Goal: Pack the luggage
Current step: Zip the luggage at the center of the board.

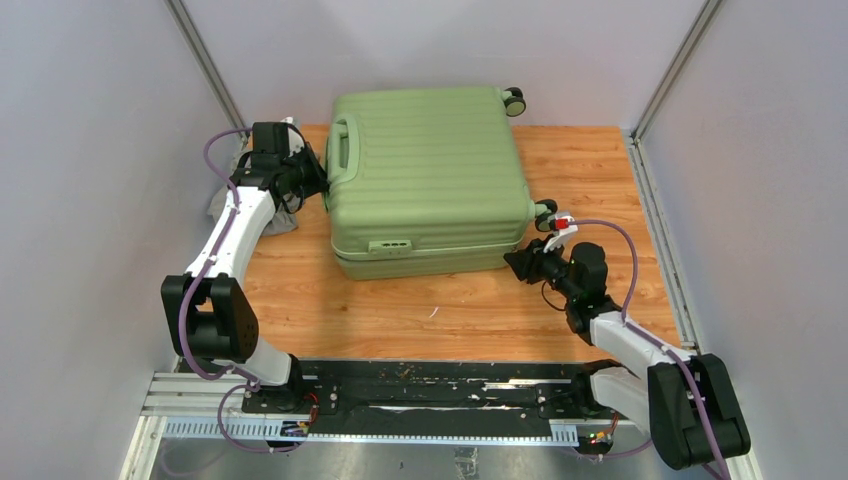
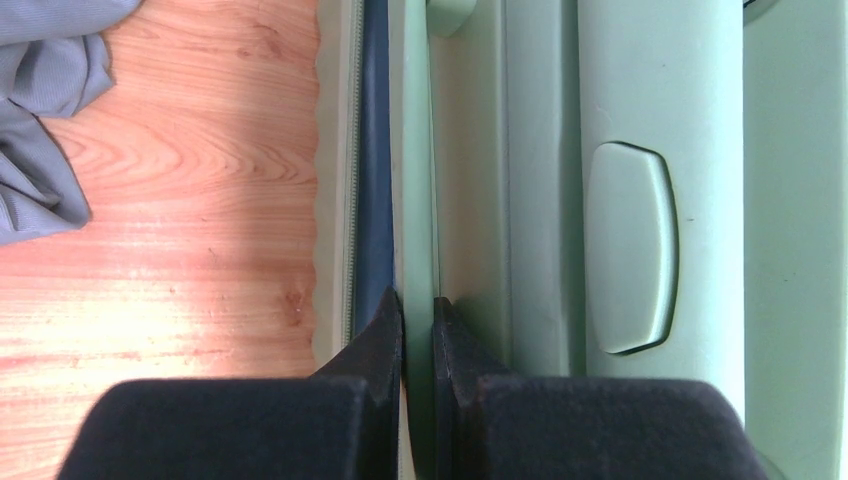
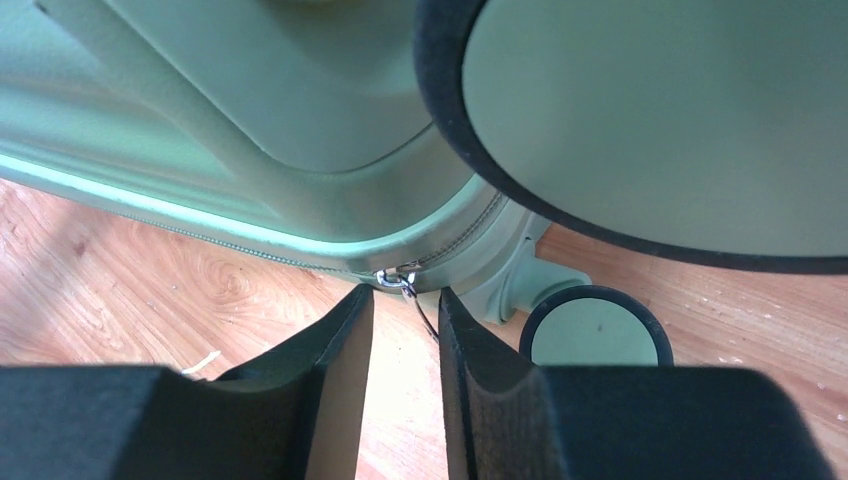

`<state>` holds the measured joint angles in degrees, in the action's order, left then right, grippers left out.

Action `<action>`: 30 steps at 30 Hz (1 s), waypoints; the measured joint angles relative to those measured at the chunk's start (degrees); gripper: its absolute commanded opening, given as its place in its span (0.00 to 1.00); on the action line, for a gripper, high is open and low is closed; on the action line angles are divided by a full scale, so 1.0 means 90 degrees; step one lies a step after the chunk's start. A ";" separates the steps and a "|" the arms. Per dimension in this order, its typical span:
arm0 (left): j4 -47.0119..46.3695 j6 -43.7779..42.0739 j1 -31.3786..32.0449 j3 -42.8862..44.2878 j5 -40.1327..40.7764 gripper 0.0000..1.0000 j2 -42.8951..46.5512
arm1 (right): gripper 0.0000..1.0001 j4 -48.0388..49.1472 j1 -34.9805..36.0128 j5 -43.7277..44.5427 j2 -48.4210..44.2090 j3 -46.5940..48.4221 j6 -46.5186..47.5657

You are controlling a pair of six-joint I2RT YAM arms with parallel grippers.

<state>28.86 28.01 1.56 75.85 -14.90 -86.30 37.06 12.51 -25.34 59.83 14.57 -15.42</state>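
Observation:
The luggage (image 1: 430,170), a light-green ribbed hard-shell suitcase, lies flat, lid down but not fully zipped, on the wooden table. My left gripper (image 1: 318,180) is at its left side below the green handle (image 1: 343,150). In the left wrist view this gripper (image 2: 418,305) is shut on a thin green rim of the luggage (image 2: 470,200) beside a dark gap. My right gripper (image 1: 512,262) is at the near right corner. In the right wrist view it (image 3: 405,295) stands narrowly open, with the metal zipper pull (image 3: 400,278) at its fingertips and not clamped.
A grey cloth (image 2: 40,100) lies on the wood left of the suitcase, partly under the left arm (image 1: 285,222). Suitcase wheels (image 1: 545,212) (image 3: 596,330) stick out on the right side, close to the right gripper. White walls enclose the table.

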 measured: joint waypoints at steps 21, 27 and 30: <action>0.0000 0.0000 0.0000 0.0000 0.0010 0.00 0.0000 | 0.00 -0.0172 -0.0005 -0.0051 -0.0146 -0.0007 0.0005; 0.0000 -0.0005 0.0000 0.0000 0.0012 0.00 0.0000 | 0.00 -0.0126 -0.0005 -0.0090 -0.0117 -0.0007 -0.0027; 0.0000 -0.0007 0.0000 0.0000 0.0012 0.00 0.0000 | 0.00 -0.0126 -0.0005 -0.0092 -0.0119 -0.0007 -0.0027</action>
<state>28.86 27.94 1.56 75.85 -14.79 -86.30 35.92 12.47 -26.17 58.76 14.50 -15.66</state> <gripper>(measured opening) 0.059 0.009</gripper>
